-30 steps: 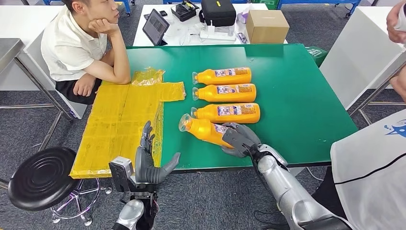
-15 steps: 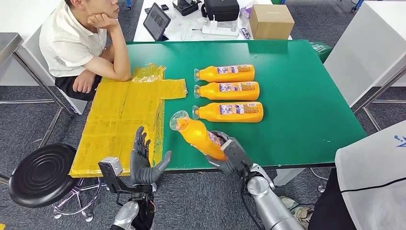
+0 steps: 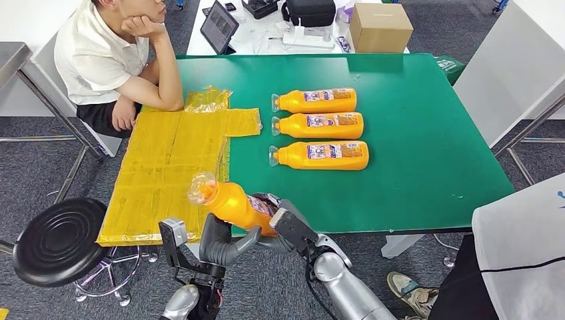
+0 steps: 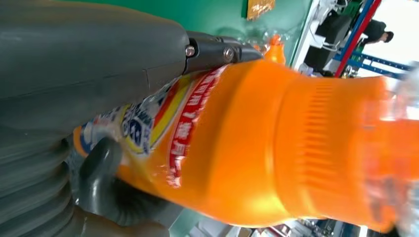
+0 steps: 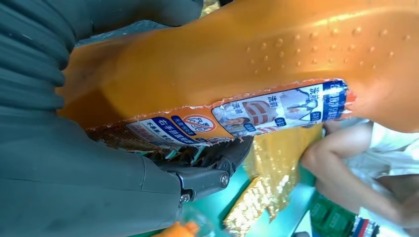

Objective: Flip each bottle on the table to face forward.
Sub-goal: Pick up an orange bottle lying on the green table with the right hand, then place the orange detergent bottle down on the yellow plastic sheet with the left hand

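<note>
While we hold the orange bottle point(image 3: 233, 204) lifted off the near edge of the green table point(image 3: 413, 133), our right hand point(image 3: 288, 225) is wrapped around its base and our left hand point(image 3: 223, 243) cups it from below, fingers open against its body. Its clear cap tilts up over the yellow plastic sheet point(image 3: 166, 167) on that table. Farther along the table, three more bottles point(image 3: 320, 122) lie side by side. Beyond the table's left edge, a person point(image 3: 113, 60) sits leaning an elbow on it.
</note>
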